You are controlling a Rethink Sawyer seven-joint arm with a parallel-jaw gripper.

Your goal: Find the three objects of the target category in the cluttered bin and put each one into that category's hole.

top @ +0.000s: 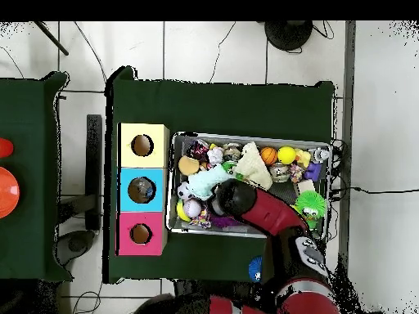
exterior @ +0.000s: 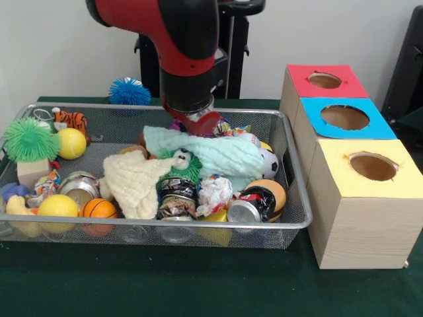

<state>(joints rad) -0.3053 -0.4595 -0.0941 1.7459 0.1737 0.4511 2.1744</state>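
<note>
**Arm down in the crowded bin**

The bin (exterior: 291,142) sits on the green desk (exterior: 198,284), just beside three wooden boxes (exterior: 360,211) with yellow, blue and red holed tops. The red arm (exterior: 172,39) reaches down into the bin's far side, its pincer (exterior: 198,122) buried at a mint cloth (exterior: 211,155); I cannot tell whether it is spread or pressed together. A cream cloth (exterior: 135,181), cans, balls and a spiky green ball (exterior: 30,140) crowd the mesh.
</note>
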